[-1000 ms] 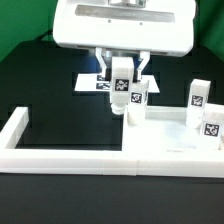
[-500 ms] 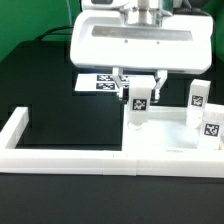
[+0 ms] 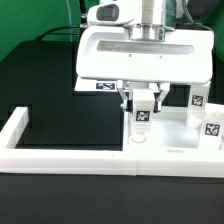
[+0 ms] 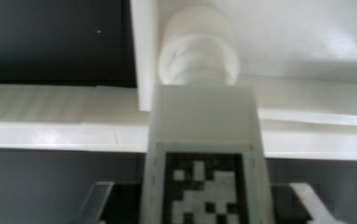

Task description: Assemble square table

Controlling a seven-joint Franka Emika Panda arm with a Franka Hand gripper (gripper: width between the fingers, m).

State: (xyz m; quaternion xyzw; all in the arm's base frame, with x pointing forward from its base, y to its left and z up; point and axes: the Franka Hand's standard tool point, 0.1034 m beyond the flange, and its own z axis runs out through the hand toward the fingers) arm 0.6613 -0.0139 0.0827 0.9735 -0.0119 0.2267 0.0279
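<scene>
Here, the gripper (image 3: pixel 145 98) hangs from the arm's broad white head and is clenched on one white table leg (image 3: pixel 144 117), the fingers (image 3: pixel 127 97) pressing its upper part from both sides. The leg stands upright with its black-and-white tag facing the exterior camera. Its lower end sits at the surface of the square tabletop (image 3: pixel 172 142); whether it touches cannot be told from the exterior view.

The tabletop lies flat on the black desk (image 3: pixel 60 100), toward the exterior view's right, tucked into the corner formed by the low white border wall (image 3: pixel 60 158). That wall runs along the near edge of the work area and turns back at the exterior view's left, enclosing the desk surface like a shallow tray. Inside this enclosure are the tabletop and the parts standing on it or beside it.

Two further legs are visible at the exterior view's right: one (image 3: pixel 197 101) stands farther back, one (image 3: pixel 212 129) stands nearer the camera. Both are upright, tags facing forward, and well apart from the held leg.

The marker board (image 3: pixel 104 86) lies flat on the desk behind the gripper, mostly hidden by the arm's head.

In the wrist view, the held leg (image 4: pixel 203 160) fills the centre, its tag blurred, with its rounded far end against the white tabletop (image 4: pixel 317 60).
</scene>
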